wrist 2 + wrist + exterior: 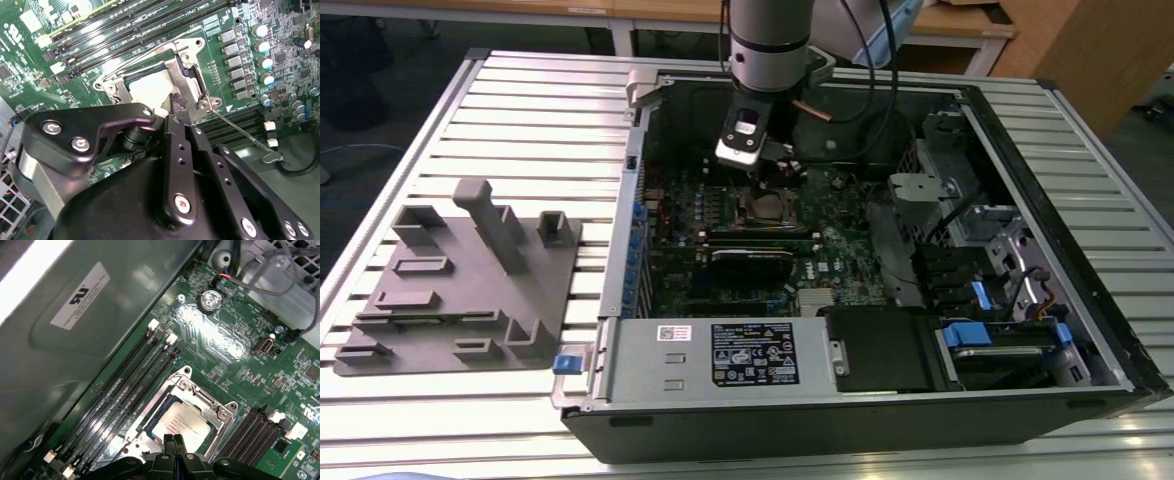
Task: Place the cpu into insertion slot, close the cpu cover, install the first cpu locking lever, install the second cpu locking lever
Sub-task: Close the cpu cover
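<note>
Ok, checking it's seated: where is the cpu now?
In the first wrist view the cpu sits in the insertion slot, framed by the cpu cover, between two banks of memory slots, with the gripper over one edge.

The arm (767, 40) stands upright, its grey wrist section pointing straight down. The hand (763, 165) hangs low beneath it. In the first wrist view its 2 fingers (170, 441) press together without a gap, tips aimed downward, black linkages spread behind them.
</note>
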Controlling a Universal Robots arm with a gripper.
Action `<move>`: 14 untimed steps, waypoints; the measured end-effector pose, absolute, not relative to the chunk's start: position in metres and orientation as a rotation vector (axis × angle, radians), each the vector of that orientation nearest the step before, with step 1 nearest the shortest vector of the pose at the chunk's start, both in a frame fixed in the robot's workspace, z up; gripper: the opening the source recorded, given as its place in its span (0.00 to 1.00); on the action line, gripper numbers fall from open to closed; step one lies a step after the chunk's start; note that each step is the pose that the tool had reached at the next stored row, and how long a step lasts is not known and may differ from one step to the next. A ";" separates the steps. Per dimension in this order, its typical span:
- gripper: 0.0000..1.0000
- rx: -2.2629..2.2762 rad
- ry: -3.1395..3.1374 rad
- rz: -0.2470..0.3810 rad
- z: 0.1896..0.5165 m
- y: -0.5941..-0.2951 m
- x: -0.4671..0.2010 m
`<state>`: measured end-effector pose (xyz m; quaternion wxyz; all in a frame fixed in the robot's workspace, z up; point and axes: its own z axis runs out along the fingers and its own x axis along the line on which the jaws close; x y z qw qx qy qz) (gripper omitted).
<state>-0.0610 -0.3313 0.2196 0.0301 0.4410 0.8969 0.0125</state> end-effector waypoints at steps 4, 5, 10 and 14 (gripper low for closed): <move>0.11 1.324 2.782 0.040 0.220 -0.331 -0.061; 0.11 1.324 2.783 0.040 0.220 -0.331 -0.061; 0.11 1.323 2.783 0.040 0.220 -0.331 -0.061; 0.11 1.281 2.803 0.041 0.220 -0.331 -0.061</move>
